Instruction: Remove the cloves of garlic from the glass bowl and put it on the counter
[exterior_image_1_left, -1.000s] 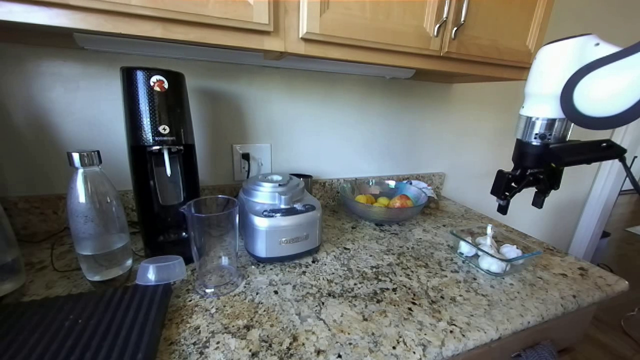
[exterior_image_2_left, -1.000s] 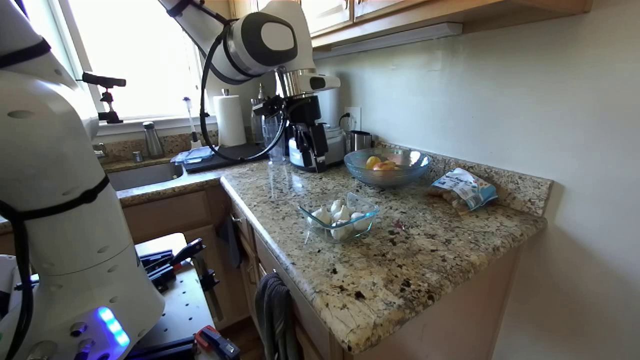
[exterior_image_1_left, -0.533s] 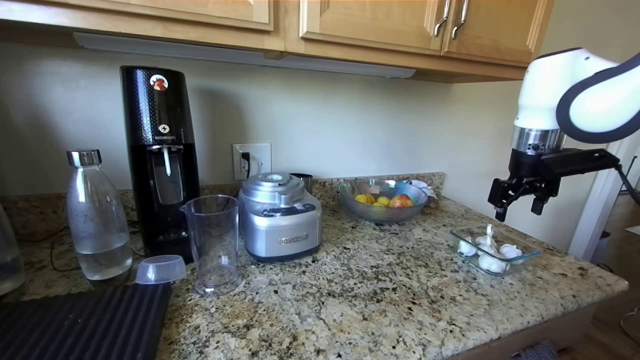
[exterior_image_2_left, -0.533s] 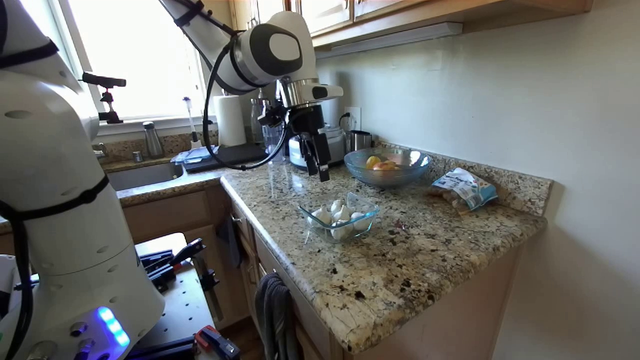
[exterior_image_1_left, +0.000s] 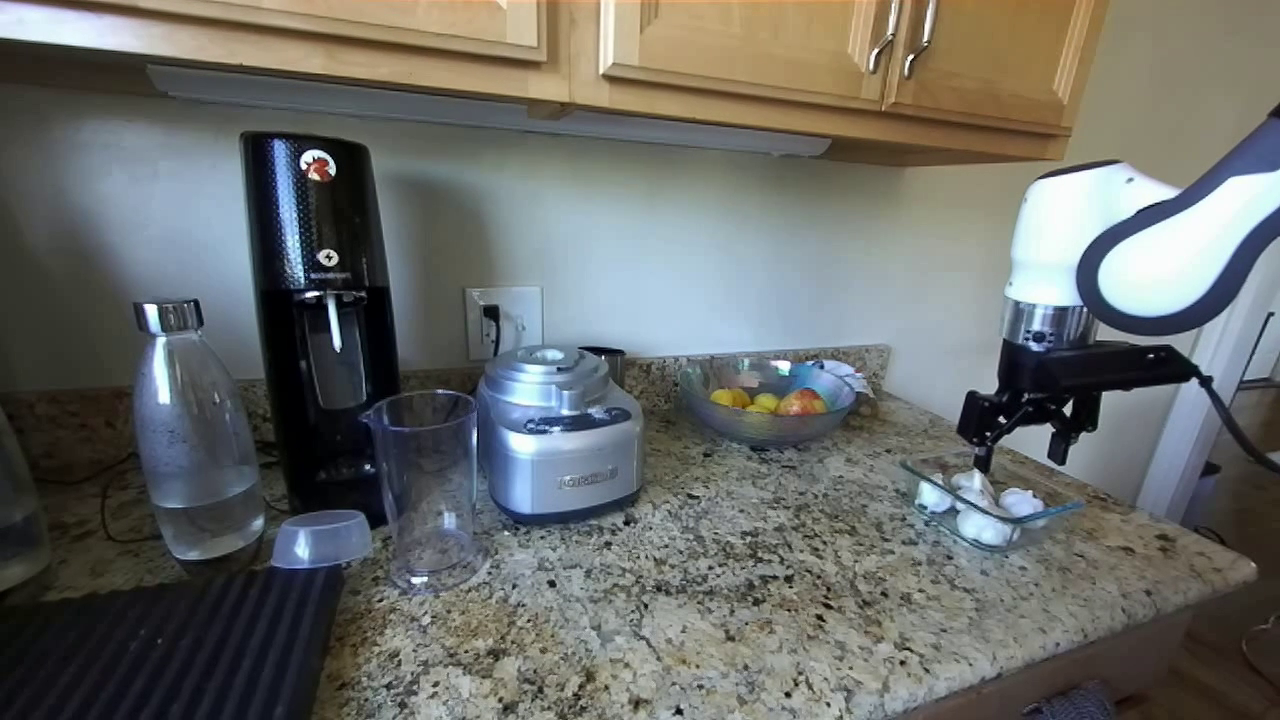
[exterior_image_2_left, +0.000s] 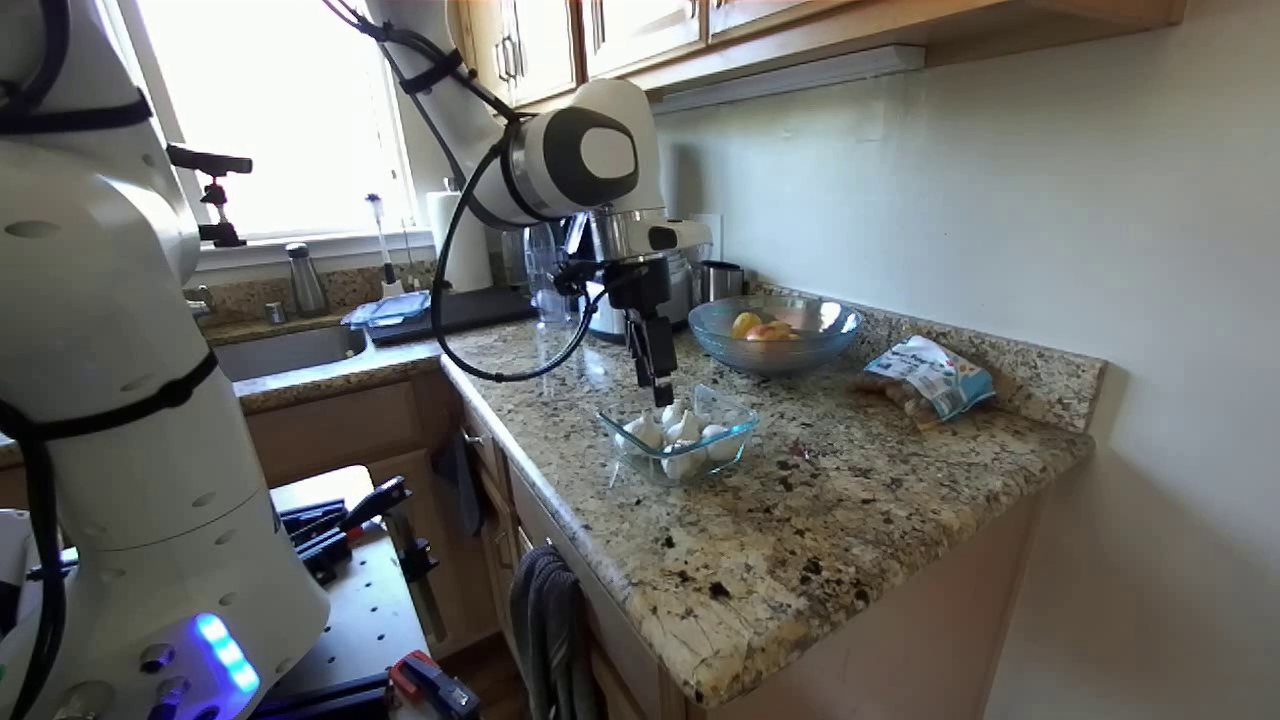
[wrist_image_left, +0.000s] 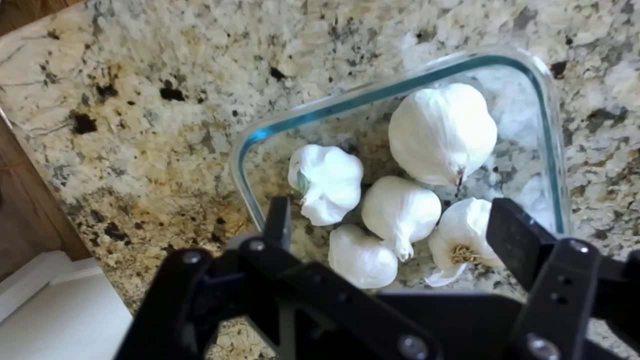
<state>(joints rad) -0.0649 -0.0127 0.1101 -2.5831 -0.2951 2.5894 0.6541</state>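
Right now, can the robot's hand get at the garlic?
Probably yes. The gripper hangs open above the bowl, the top is uncovered, and nothing shows between the fingers and the garlic. The garlic sits close together, though, so a neighbour might get bumped.

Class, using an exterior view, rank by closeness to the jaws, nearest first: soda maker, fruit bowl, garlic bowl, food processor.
1. Garlic bowl: just below.
2. Fruit bowl: left, further back.
3. Food processor: left of that.
4. Soda maker: left again.

Metal-capped bottle (exterior_image_1_left: 200, 450), tall black soda maker (exterior_image_1_left: 320, 270), silver food processor (exterior_image_1_left: 563, 450), fruit bowl (exterior_image_1_left: 768, 432), hanging gray towel (exterior_image_2_left: 552, 630)
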